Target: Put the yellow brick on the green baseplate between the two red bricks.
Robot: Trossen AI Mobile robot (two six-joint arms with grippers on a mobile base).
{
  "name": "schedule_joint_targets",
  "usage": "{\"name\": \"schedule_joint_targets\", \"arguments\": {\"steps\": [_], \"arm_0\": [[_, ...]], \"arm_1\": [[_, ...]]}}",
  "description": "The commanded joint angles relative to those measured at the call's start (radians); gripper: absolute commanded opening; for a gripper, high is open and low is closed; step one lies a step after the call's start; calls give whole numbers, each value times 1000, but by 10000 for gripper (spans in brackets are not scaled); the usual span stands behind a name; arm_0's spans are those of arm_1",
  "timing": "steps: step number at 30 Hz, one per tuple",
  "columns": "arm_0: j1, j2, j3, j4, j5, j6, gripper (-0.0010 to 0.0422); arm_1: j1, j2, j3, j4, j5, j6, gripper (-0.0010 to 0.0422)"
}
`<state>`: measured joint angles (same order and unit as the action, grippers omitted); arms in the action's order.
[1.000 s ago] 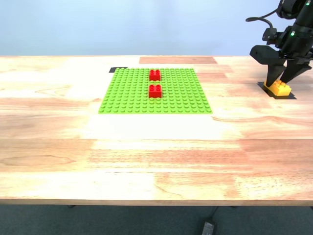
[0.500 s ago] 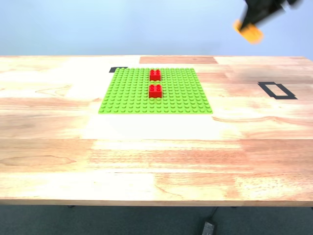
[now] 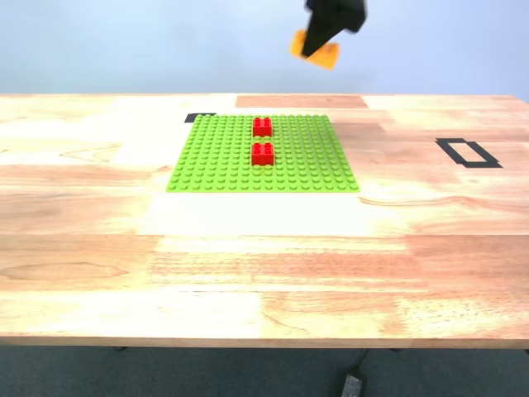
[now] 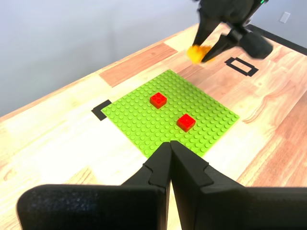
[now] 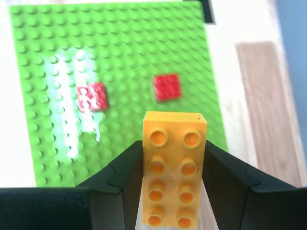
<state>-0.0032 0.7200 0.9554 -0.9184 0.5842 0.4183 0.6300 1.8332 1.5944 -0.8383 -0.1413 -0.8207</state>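
While the yellow brick [image 5: 173,167] hangs clamped lengthwise in my second gripper [image 3: 318,41], high above the green baseplate [image 3: 215,157] at its 12 o'clock edge, a skewed descent could knock the two red bricks [image 3: 262,153], whose gap looks narrow. My first gripper [image 4: 170,165] idles, jaws together.

Your exterior view faces the bench [image 3: 264,273] from its near edge, slightly above, looking toward the far blue wall. Your first wrist view looks obliquely down from high off the bench. Your second wrist view hangs close above the green baseplate [image 5: 120,57], looking almost straight down. All three share the green baseplate and the two red bricks [image 3: 262,154].
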Motion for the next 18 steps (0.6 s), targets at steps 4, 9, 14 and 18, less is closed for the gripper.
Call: {"name": "schedule_joint_targets", "arguments": {"steps": [4,9,14,18], "arm_0": [[0,-1,0,-3,-8,1,0],[0,-3,0,-6,-8,1,0],[0,-3,0,-19,-8,1,0],[0,-4,0,-18,-8,1,0]], "arm_1": [[80,154,107,-32,21,-42,54],[120,275,188,-53,69,-48,54],[124,348,229,-56,64,-64,54],[129,377,226,-48,62,-79,54]]}}
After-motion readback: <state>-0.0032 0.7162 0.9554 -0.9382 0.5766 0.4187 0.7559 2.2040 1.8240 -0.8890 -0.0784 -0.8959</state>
